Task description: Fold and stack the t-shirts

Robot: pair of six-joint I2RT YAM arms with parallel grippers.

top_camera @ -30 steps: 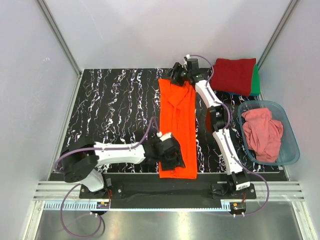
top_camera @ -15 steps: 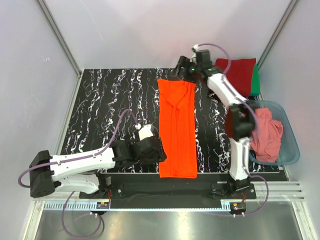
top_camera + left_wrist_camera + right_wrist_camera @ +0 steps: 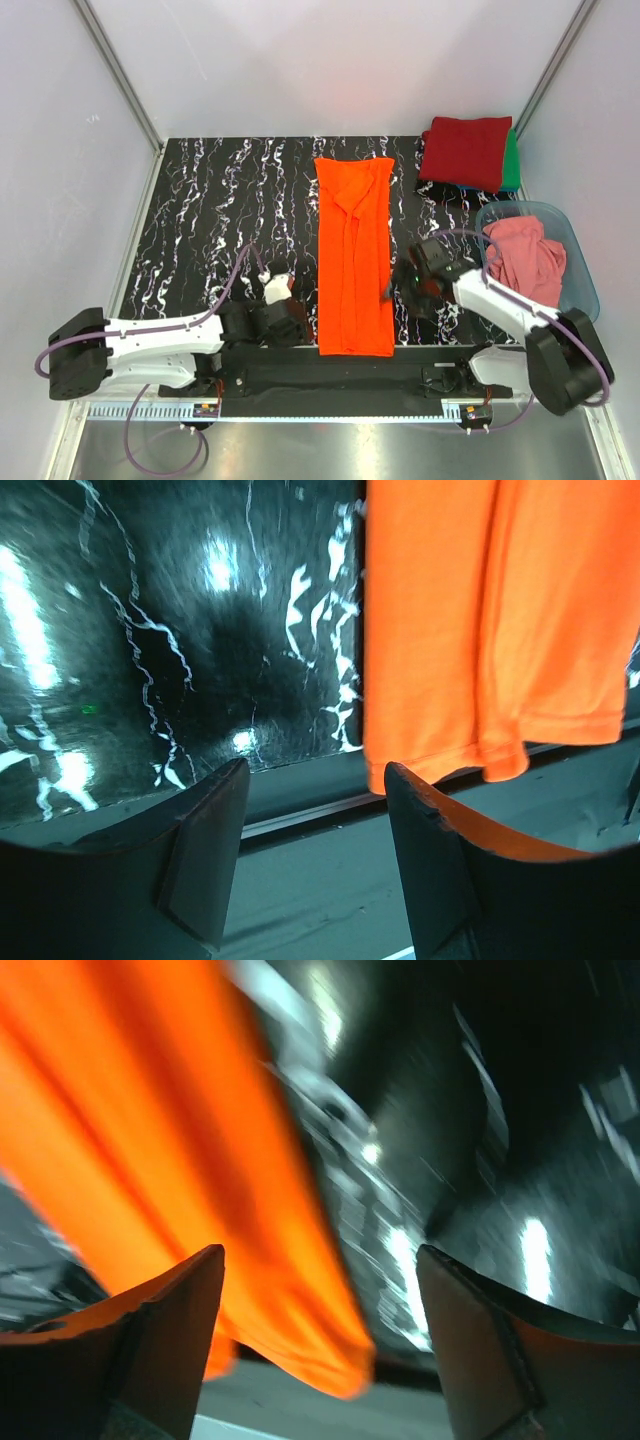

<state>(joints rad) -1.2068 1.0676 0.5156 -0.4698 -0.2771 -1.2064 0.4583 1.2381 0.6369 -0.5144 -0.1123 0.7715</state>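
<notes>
Orange shirt (image 3: 354, 255) is lying as a long folded strip on the table (image 3: 220, 220). Left gripper (image 3: 315, 775) is hovering spread and empty at its 8 o'clock. Right gripper (image 3: 320, 1255) is hovering likewise at 4 o'clock.

Right of the orange t-shirt (image 3: 354, 255), the green t-shirt (image 3: 513, 165) shows only an edge under the dark red t-shirt (image 3: 466, 150). The right wrist view blurs the orange cloth; the left wrist view cuts it off at top and right.
</notes>
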